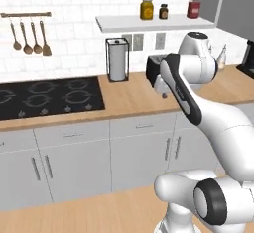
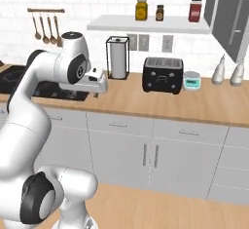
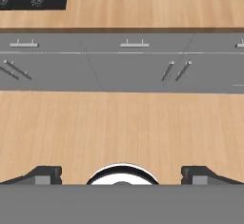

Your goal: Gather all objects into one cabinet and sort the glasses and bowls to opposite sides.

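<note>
The claw (image 1: 162, 92) hung over the floor in front of the bench (image 1: 134, 100), between the black hob (image 1: 49, 98) and the black toaster (image 2: 162, 75), and pointed downward. In the hand view the two fingertips (image 3: 45, 175) stood far apart with only wooden floor (image 3: 122, 123) and the robot's own round base between them; the claw was fully released and grasped nothing. That view also took in the row of grey drawer and door fronts (image 3: 133, 70) below the bench edge.

Bench layout, from the right base view:
- A paper-towel holder (image 2: 117, 57) stood upright against the tiled wall, just left of the toaster.
- A small teal-banded container (image 2: 191, 80) stood just beside the toaster on its right.
- Two pale bottles (image 2: 219, 69) stood near the right end of the bench.

Wall layout:
- A white shelf (image 1: 154, 24) ran above the towel holder and carried three jars (image 1: 146, 8): one yellow, one small and dark, one red.
- Four wooden utensils (image 1: 30, 36) hung from a rail above the hob.
- A dark grey cabinet panel (image 2: 228, 13) with long vertical handles hung at the upper right, above the bottles.

Where the mugs and the bowl stood could not be told from these views.
</note>
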